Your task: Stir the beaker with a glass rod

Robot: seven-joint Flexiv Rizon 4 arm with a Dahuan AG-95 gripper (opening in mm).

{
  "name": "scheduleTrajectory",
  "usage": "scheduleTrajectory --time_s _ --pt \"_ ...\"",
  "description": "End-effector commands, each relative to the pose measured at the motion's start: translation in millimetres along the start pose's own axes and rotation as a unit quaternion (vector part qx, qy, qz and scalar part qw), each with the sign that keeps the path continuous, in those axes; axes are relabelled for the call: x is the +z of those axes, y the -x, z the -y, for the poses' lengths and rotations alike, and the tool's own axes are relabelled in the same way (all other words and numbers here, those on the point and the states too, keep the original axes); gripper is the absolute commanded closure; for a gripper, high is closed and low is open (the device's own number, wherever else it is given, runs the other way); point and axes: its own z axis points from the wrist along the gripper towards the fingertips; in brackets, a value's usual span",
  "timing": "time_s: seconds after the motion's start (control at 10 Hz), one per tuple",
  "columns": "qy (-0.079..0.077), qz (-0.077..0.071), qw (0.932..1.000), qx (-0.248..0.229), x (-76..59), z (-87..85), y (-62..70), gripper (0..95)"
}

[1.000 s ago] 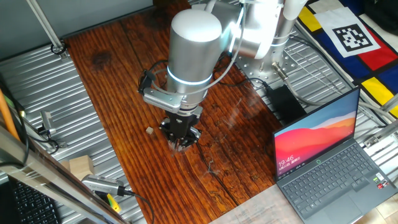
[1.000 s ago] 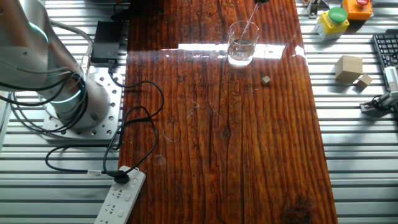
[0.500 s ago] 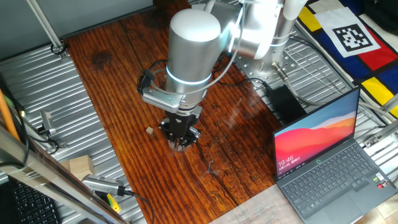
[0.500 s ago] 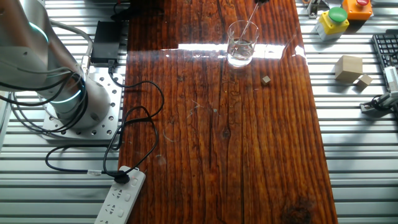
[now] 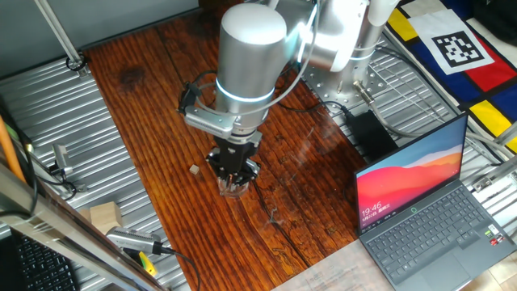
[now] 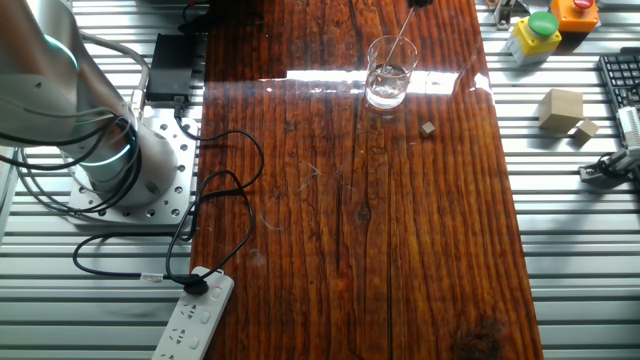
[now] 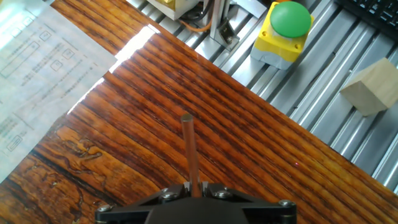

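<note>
Hand view showed the fingers (image 7: 194, 190) clamped on the glass rod (image 7: 189, 149), keeping it steady for stirring; its lower end dipped into the beaker (image 6: 388, 73) standing on the worktop (image 6: 400, 230).

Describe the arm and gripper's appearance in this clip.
The arm is a fat silver-grey cylinder with a glowing pale blue ring low on it. A black cable loops beside a grey bracket. The gripper below is small, black and two-fingered.
</note>
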Motion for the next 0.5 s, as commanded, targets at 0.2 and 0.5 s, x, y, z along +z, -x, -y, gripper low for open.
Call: scheduleTrajectory --time_s 0.2,0.5 --pt "-0.001 0.002 1.0 0.001 -4.8 3.0 -5.0 95.0" --pt "-0.002 0.007 1.0 0.003 -15.1 9.0 -11.5 95.0"
